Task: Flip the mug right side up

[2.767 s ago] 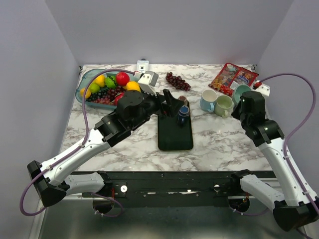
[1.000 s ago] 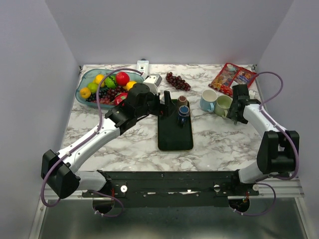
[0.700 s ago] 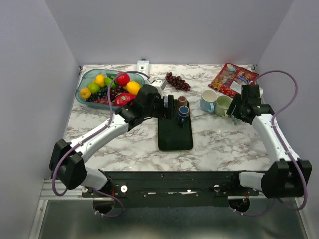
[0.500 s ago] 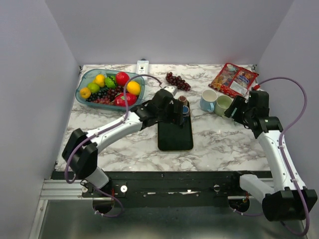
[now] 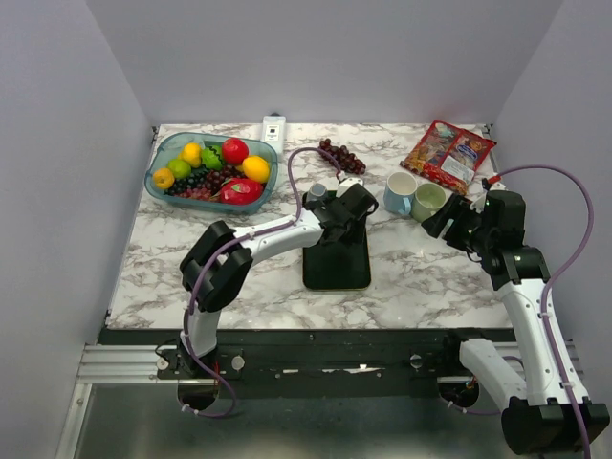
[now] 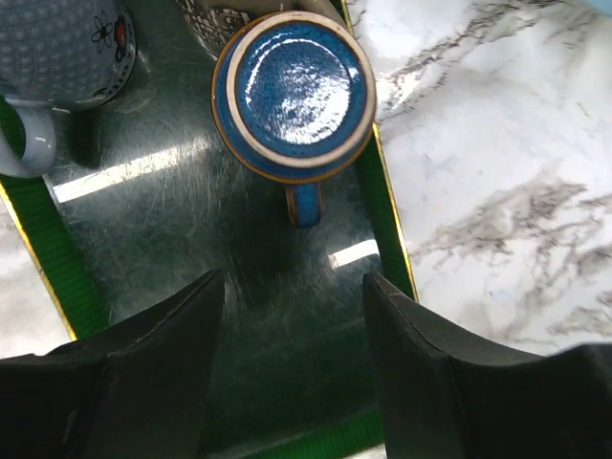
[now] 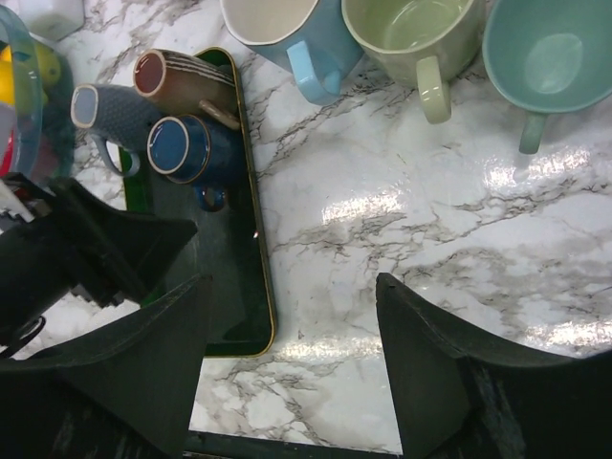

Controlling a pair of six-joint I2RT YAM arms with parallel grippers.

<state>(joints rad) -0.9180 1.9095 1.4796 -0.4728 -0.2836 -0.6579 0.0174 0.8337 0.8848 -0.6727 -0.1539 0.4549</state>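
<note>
Three mugs stand upside down at the far end of a dark green tray [image 6: 191, 249]: a glossy blue mug [image 6: 295, 96], a grey-blue dotted mug [image 6: 57, 48] and a brown mug [image 7: 182, 81]. My left gripper [image 6: 292, 378] hovers open over the tray just short of the blue mug, whose handle [image 6: 303, 204] points at the gap between the fingers; nothing is held. In the top view the left gripper [image 5: 346, 208] covers most of these mugs. My right gripper [image 7: 292, 373] hangs open above bare marble, right of the tray [image 7: 225, 287].
Upright mugs stand right of the tray: light blue [image 7: 277, 29], light green [image 7: 416, 33] and teal [image 7: 545, 48]. A fruit bowl [image 5: 210, 167] sits far left, with grapes [image 5: 337, 153], a snack packet [image 5: 448, 148] and a white device [image 5: 273, 126] along the back.
The left arm has swung right across the tray's far end to above the mugs, its jaws narrowing. The right arm has shifted only slightly toward the near left, still beside the upright mugs.
</note>
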